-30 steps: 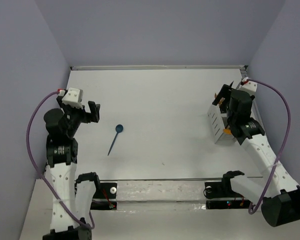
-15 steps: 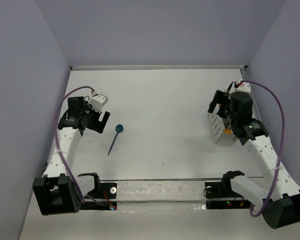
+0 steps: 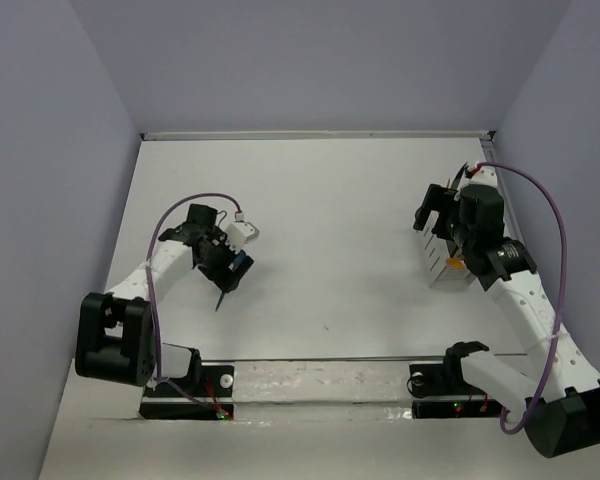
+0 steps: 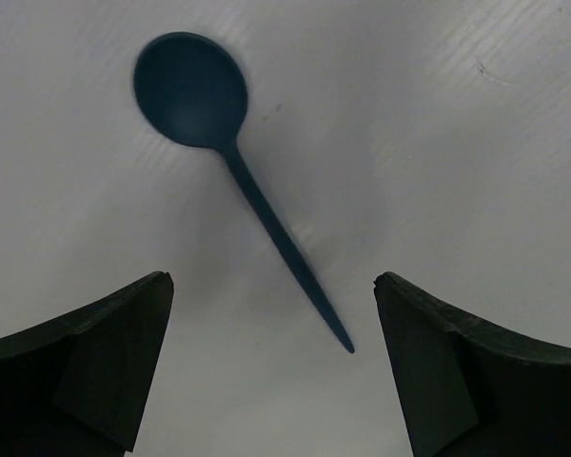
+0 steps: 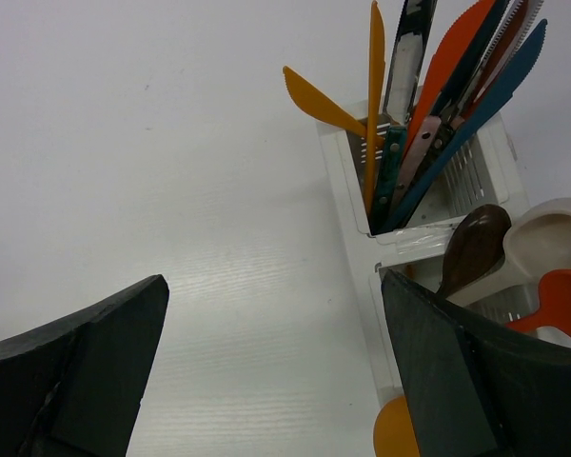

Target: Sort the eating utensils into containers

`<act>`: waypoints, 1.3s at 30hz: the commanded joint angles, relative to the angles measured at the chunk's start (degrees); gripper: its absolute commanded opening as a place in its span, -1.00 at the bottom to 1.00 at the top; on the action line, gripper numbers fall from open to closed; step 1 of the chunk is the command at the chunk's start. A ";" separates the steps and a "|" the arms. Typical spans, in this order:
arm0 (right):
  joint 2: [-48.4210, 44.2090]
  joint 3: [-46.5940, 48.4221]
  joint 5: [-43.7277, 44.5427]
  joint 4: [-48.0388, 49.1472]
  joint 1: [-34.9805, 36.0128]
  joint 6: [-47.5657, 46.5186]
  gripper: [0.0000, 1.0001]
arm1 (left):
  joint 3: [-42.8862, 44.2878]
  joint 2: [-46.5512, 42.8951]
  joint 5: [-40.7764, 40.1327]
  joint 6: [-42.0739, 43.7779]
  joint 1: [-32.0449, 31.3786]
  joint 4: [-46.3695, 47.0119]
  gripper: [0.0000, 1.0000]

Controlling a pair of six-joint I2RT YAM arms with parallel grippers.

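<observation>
A dark blue spoon (image 4: 266, 214) lies flat on the white table, its bowl far from the wrist camera. In the top view only its handle tip (image 3: 221, 298) shows below my left gripper (image 3: 232, 270). The left gripper (image 4: 271, 278) is open, empty and hovers over the handle end, one finger on each side. The white slotted caddy (image 5: 347, 209) stands at the right (image 3: 442, 265). It holds several knives (image 5: 438, 105) in the far compartment and spoons (image 5: 476, 248) in the nearer one. My right gripper (image 5: 273, 279) is open and empty just left of the caddy (image 3: 427, 212).
Lavender walls close in the table on the left, back and right. The arm bases and a metal rail (image 3: 320, 380) run along the near edge. A purple cable (image 3: 185, 208) loops from the left wrist.
The left arm has swung from the left wall rightward and down over the blue spoon. The right gripper has shifted slightly left beside the caddy.
</observation>
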 commanded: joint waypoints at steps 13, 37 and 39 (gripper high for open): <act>-0.25 0.89 -1.81 0.12 -0.10 -0.73 1.00 | -6.88 8.80 -14.13 -2.02 -8.66 9.70 -0.16; -3.26 2.57 -60.81 33.25 -0.10 13.73 0.67 | 4.26 -29.16 -3.42 -17.29 -8.58 18.26 -1.00; -1.49 1.07 -64.37 43.06 0.42 27.23 0.58 | 4.98 -31.61 -1.83 -18.27 -8.58 16.57 -1.00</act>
